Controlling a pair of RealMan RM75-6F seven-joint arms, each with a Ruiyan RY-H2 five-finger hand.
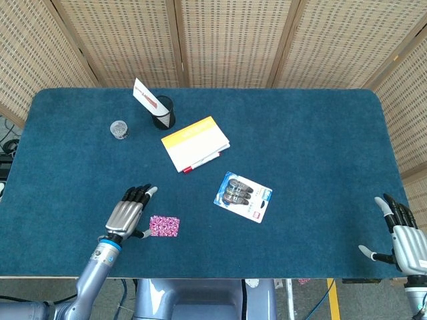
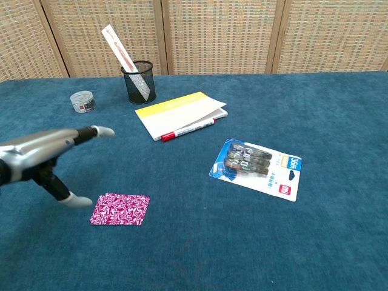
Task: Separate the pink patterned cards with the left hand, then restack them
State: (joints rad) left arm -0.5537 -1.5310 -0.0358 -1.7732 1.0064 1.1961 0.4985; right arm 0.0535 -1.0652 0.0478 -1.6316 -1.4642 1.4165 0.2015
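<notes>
The pink patterned cards (image 1: 164,227) (image 2: 120,209) lie flat in one neat stack on the blue table, near its front edge at the left. My left hand (image 1: 127,213) (image 2: 45,159) hovers just left of the stack with its fingers stretched out and apart, holding nothing. Its thumb tip sits close to the stack's left edge without touching it. My right hand (image 1: 403,237) rests open at the table's front right corner, far from the cards, and shows only in the head view.
A yellow notebook (image 1: 195,143) with a red pen (image 1: 201,162) lies mid-table. A blister pack of clips (image 1: 243,197) lies right of the cards. A black mesh cup (image 1: 163,113) with a ruler and a small round tin (image 1: 119,129) stand at the back left.
</notes>
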